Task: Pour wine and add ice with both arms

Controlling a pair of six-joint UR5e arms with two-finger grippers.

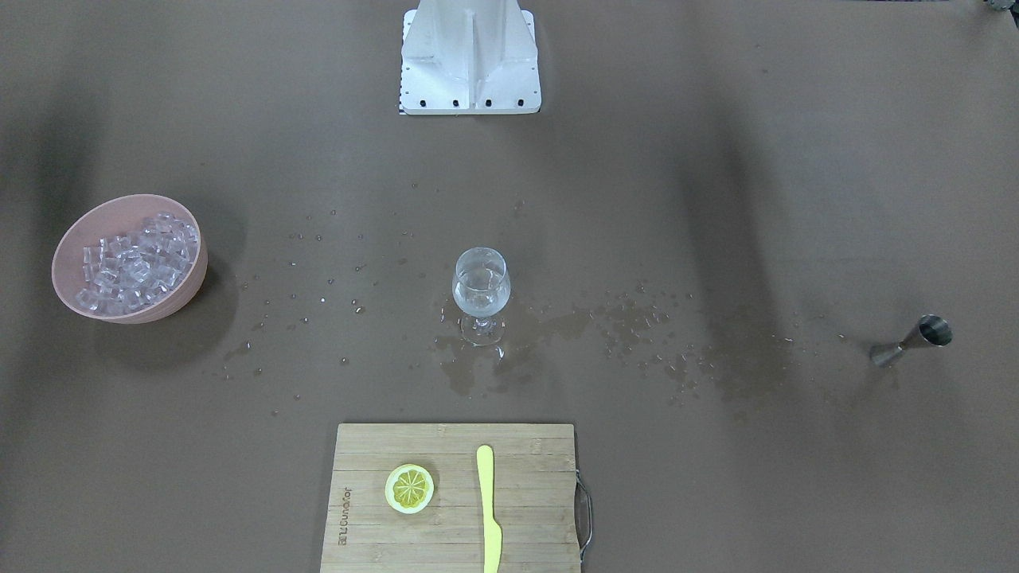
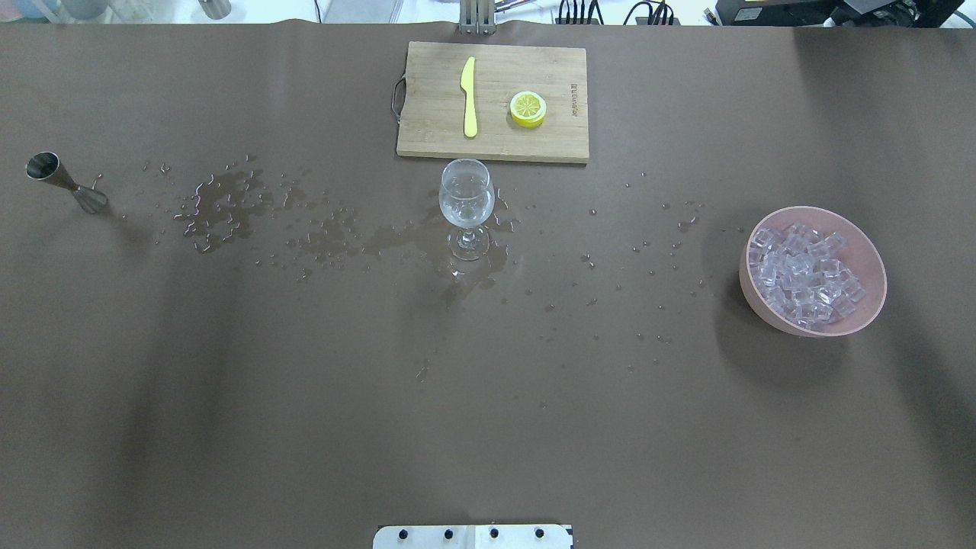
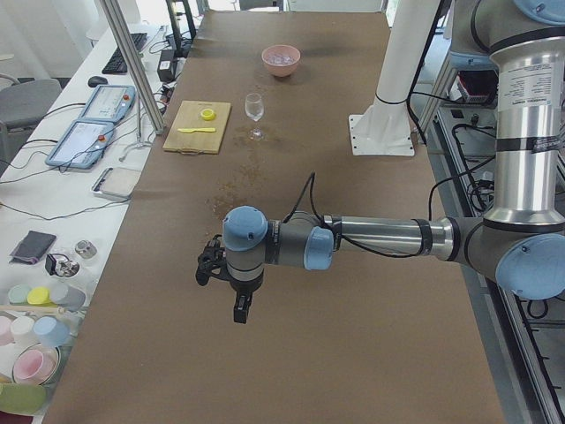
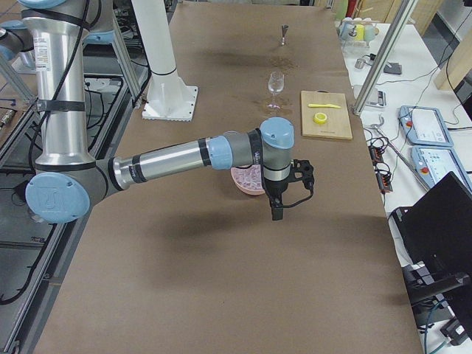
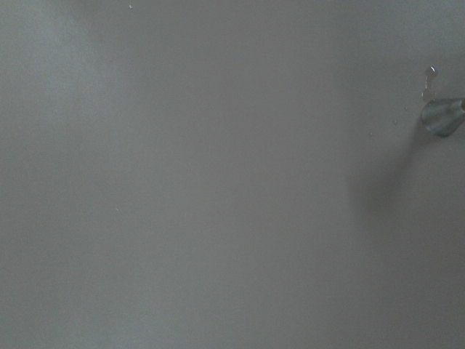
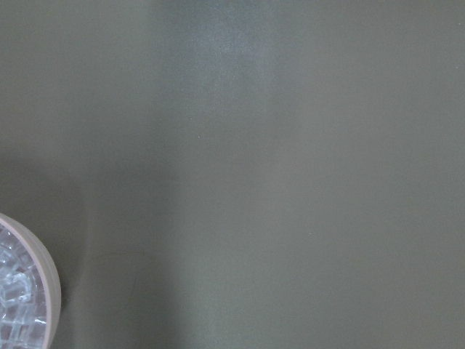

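Starting at the table's (image 2: 305, 396) left end: stretching the left arm (image 3: 380, 237) out level above bare surface, pointing the left end effector (image 3: 240, 311) straight down and touching nothing. Seeing it only from the side, with its fingers parted. Next along, finding the steel jigger (image 2: 67, 183) standing on end, well apart from that end effector and just clipping the edge of the left wrist view, with whatever may be inside hidden. Then crossing a trail of wet patches (image 2: 221, 206) to the wine glass (image 2: 465, 202) at mid-table, already carrying the wine (image 1: 480, 296) as clear liquid low in its bowl. Not seeing plainly whether any cube is in there. Passing, beside the glass on the operators' side, a wooden cutting board (image 2: 427, 137) bearing a lemon slice (image 2: 528, 108) and a yellow knife (image 2: 469, 97). Farther on, reaching the pink bowl (image 2: 873, 263) heaped with the ice (image 2: 804, 278). Beyond it, finding the right arm (image 4: 169, 158) hanging the right end effector (image 4: 277, 212) near the bowl, grip impossible to tell. Judging from this: seemingly sitting between steps, with the ice step ahead or possibly a fresh pour. Next calling for lowering the right end effector over the heap to pinch a cube, then carrying it to the glass without knocking the slim stem, minding slippery cubes and the wet table.
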